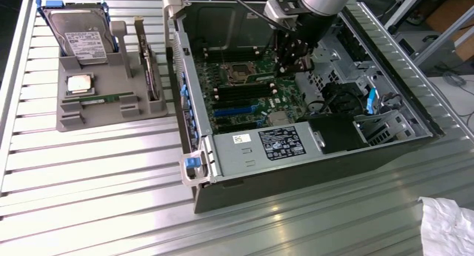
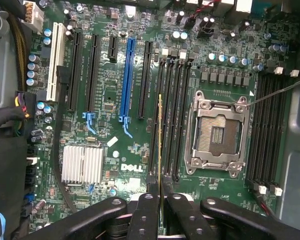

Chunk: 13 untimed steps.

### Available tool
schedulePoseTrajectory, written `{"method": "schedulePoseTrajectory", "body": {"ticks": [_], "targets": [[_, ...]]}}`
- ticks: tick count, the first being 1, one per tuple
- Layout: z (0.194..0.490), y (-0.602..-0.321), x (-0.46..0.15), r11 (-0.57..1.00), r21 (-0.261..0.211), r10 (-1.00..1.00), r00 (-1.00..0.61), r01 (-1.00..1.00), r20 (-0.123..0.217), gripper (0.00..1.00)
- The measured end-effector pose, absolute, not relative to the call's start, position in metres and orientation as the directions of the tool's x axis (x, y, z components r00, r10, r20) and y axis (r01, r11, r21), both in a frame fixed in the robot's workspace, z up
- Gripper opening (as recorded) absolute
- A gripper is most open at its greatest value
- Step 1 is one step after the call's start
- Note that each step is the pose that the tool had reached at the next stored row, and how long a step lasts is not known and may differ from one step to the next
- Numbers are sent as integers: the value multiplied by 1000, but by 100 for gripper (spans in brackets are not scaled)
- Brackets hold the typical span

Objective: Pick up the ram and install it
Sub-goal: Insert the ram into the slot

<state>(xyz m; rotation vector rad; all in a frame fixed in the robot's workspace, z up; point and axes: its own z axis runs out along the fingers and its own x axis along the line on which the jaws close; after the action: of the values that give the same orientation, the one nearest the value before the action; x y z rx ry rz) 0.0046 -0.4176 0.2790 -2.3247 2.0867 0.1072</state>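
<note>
A: Looking into the open grey computer case (image 1: pixel 296 150) on the ribbed metal desk (image 1: pixel 96 200), I see the black end effector (image 1: pixel 292 56) reaching down over the green motherboard (image 1: pixel 245 95). What is it carrying?

B: In the wrist view the end effector (image 2: pixel 160 192) is clamped on a long, thin green memory stick (image 2: pixel 160 135), seen edge-on. Its two black fingers (image 2: pixel 146 215) press on the stick from either side.

A: Where is that stick relative to the board?

B: It stands on edge above the bank of long black memory slots (image 2: pixel 172 115) just beside the square silver processor socket (image 2: pixel 217 132). It runs parallel to the slots. Whether it touches one I cannot tell.

A: And the socket?

B: Its metal frame surrounds a dark centre, with a second bank of black slots (image 2: pixel 267 130) on its far side. A blue expansion slot (image 2: pixel 128 75) and a ribbed silver heatsink (image 2: pixel 82 164) lie on the other side of the stick.

A: Outside the case?

B: At the exterior view's left a grey plastic parts holder (image 1: pixel 104 109) sits on the desk. It carries a large silver hard drive with a white label (image 1: pixel 81 42), a square silver processor chip (image 1: pixel 79 85) and a second thin green memory stick (image 1: pixel 92 102) lying in its front groove. That one is well apart from the end effector.

A: Anything else?

B: A crumpled white cloth (image 1: pixel 448 228) at the exterior view's lower right.
</note>
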Motion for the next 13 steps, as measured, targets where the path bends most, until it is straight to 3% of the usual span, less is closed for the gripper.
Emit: {"method": "schedulePoseTrajectory", "body": {"ticks": [13], "targets": [[276,-418,5,-109,34,-992,106,-994,-62,13]]}}
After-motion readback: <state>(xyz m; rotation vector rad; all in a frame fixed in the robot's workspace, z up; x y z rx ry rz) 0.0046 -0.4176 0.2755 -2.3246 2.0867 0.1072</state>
